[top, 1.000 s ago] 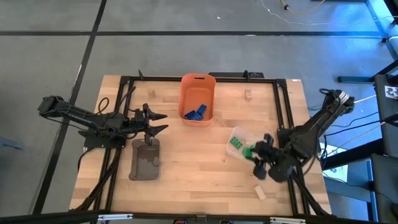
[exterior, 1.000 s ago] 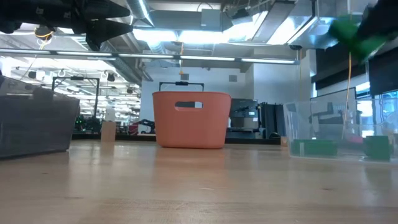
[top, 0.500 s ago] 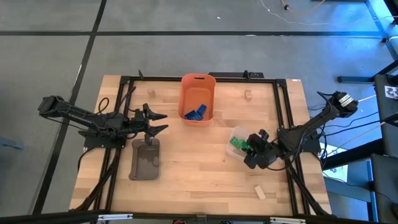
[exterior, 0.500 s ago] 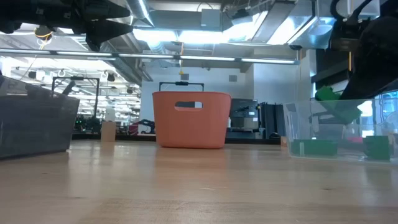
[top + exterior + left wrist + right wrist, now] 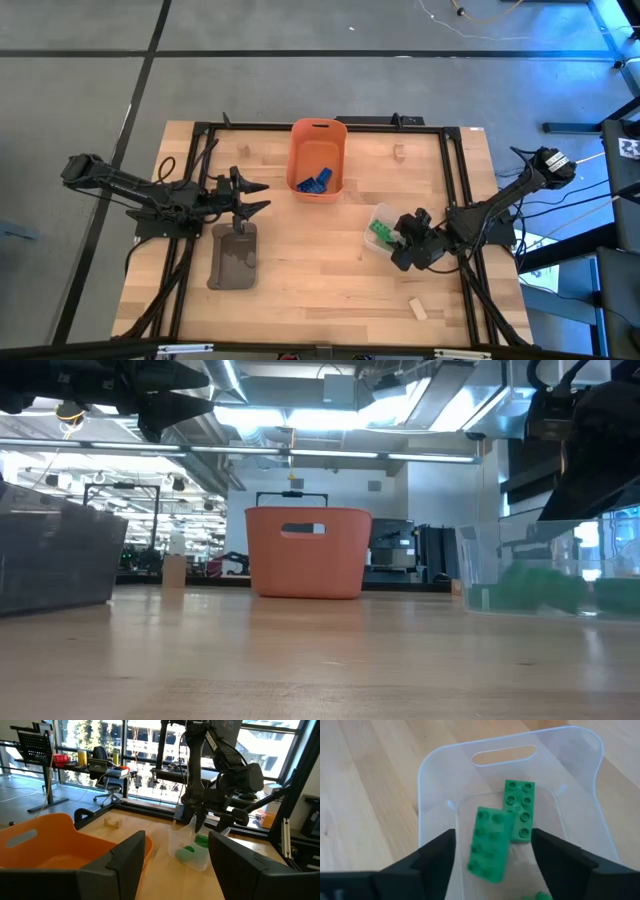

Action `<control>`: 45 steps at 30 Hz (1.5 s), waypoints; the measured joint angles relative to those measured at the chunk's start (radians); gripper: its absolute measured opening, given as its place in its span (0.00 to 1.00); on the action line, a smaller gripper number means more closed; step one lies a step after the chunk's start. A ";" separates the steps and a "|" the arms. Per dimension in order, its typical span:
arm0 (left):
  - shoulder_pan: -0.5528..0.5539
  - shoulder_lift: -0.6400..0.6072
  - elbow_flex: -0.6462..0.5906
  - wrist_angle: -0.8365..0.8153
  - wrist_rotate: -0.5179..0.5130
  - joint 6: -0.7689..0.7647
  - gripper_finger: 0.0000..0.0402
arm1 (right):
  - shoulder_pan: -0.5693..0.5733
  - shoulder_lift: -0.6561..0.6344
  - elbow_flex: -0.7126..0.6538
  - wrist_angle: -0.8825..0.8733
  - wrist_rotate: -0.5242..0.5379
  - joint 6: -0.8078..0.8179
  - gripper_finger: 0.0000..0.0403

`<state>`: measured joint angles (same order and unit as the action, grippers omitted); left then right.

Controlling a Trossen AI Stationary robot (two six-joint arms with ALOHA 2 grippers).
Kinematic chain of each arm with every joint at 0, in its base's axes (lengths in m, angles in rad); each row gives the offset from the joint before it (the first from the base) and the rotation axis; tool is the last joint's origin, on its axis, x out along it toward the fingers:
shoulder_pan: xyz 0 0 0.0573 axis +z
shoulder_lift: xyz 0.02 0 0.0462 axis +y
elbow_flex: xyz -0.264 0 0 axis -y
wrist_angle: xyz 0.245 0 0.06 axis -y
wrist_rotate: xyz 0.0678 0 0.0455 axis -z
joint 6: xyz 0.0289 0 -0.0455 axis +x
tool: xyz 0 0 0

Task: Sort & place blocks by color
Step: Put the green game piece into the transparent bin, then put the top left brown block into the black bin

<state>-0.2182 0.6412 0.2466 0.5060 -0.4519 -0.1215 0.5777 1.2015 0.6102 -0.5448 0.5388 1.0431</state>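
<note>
My right gripper is open above the clear bin. In the right wrist view a blurred green block shows below the fingers inside that bin, beside a second green block. Blue blocks lie in the orange bin. Tan blocks rest on the table near the far edge and near the near edge. My left gripper waits open, raised over the far end of the grey tray.
Black frame rails run along the table's sides and far edge. The orange bin stands mid-table toward the far edge, with bare wood between the tray and the clear bin. Beyond the table lies an open room with desks.
My right gripper has moved down over the clear bin, carrying a green block. It has stopped above the bin, and the block has dropped out of the fingers into the bin.
</note>
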 joint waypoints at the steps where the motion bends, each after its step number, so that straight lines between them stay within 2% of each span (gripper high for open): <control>1: 0.000 0.000 0.000 0.000 0.000 0.000 0.52 | 0.000 0.000 0.000 0.001 0.000 -0.001 0.66; 7: 0.000 0.000 0.000 0.000 0.000 0.000 0.52 | 0.000 -0.048 0.022 -0.027 0.002 -0.018 0.70; 9: 0.000 0.000 0.000 0.000 0.000 0.000 0.52 | 0.002 -0.072 0.042 -0.025 0.043 -0.057 0.70; 15: 0.000 0.000 0.000 0.000 0.000 0.000 0.52 | 0.026 -0.099 0.055 0.138 0.457 -0.240 0.70; 17: 0.000 0.000 0.000 0.001 0.000 0.000 0.52 | 0.007 -0.097 0.055 0.196 0.528 -0.290 0.70; 19: 0.000 0.000 0.000 0.004 0.000 0.000 0.52 | -0.023 -0.094 0.052 0.261 0.538 -0.341 0.70; 21: 0.000 0.000 0.000 0.006 0.000 0.000 0.52 | -0.061 -0.094 0.021 0.387 0.500 -0.436 0.70; 27: 0.000 0.000 0.000 0.005 0.020 0.015 0.52 | -0.244 -0.092 -0.165 0.958 0.122 -0.739 0.71; 32: 0.000 0.000 0.000 -0.005 0.041 0.027 0.52 | -0.359 -0.088 -0.278 1.324 -0.032 -0.893 0.71; 35: 0.000 0.000 0.000 -0.023 0.046 0.027 0.52 | -0.379 -0.088 -0.302 1.383 -0.051 -0.923 0.71; 45: 0.000 0.000 0.000 -0.021 0.033 0.079 0.52 | -0.380 -0.085 -0.288 1.384 -0.066 -0.988 0.71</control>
<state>-0.2184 0.6411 0.2466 0.4846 -0.4184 -0.0422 0.1982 1.1164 0.3223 0.8388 0.4732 0.0552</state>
